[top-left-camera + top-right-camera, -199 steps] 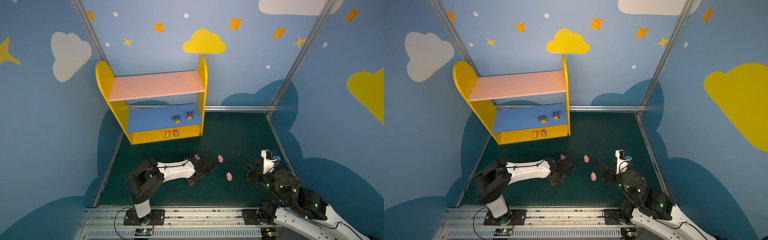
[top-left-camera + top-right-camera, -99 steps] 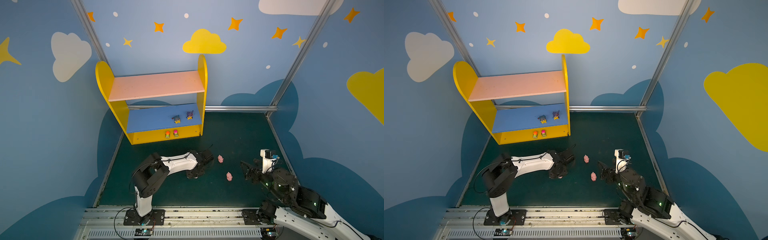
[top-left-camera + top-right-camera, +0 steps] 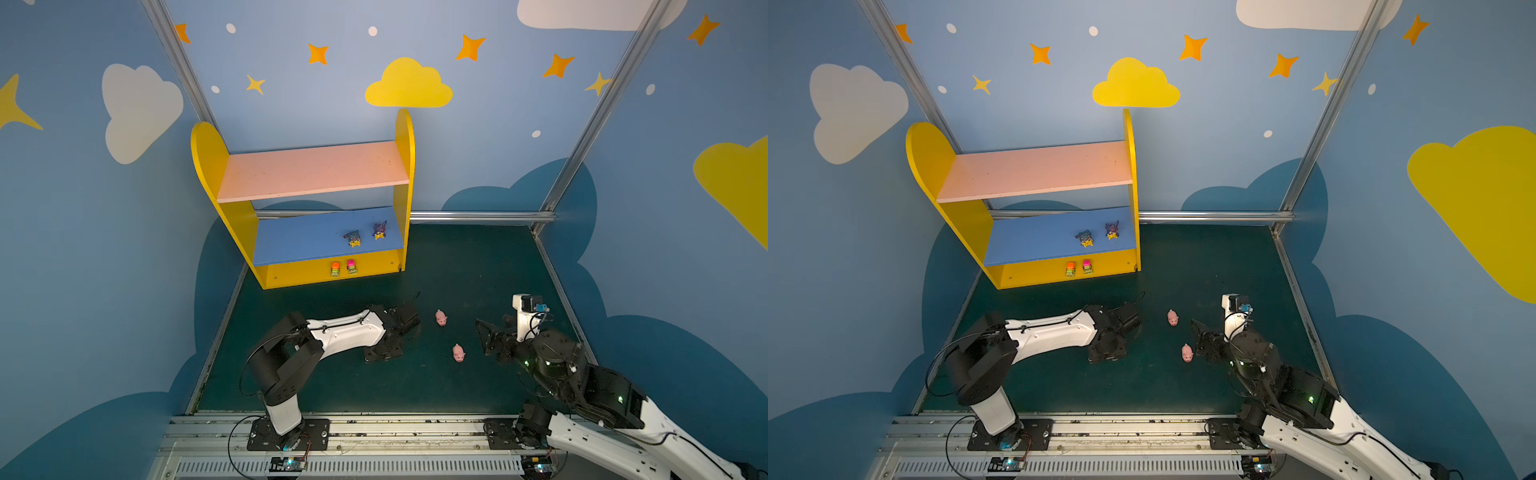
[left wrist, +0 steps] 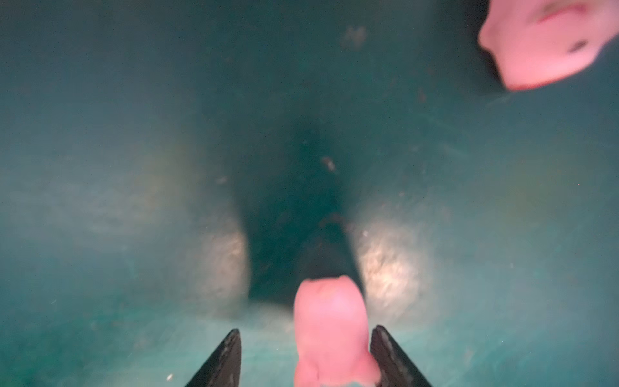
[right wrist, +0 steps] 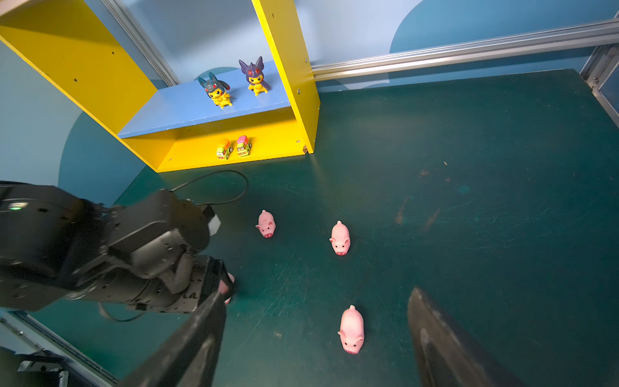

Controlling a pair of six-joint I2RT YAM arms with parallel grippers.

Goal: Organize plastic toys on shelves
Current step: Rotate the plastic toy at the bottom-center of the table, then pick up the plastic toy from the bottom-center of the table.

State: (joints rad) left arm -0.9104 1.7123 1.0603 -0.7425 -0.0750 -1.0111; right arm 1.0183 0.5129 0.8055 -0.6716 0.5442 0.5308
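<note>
Left gripper (image 4: 306, 330) stands parted around a pig (image 4: 330, 335), not clamping it; right gripper (image 5: 316, 293) gapes wide near second pig (image 5: 351, 330).

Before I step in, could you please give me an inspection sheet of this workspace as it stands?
Surface: dark green mat, scuffed, brownish marks.
Job's things: shelves at the back, pink upper board bare; two yellow figures on the blue board; two green cars on the yellow base; three loose pigs on the mat; fourth pig between the fingers of the left gripper.
Clutter: nothing seen.
Grippers: left fingers apart, gap beside the pig; right gripper open, holding nothing.
Cables: black cable loop at the left wrist, clear of toys.
Surroundings: blue walls with clouds and stars; aluminium rail behind.
</note>
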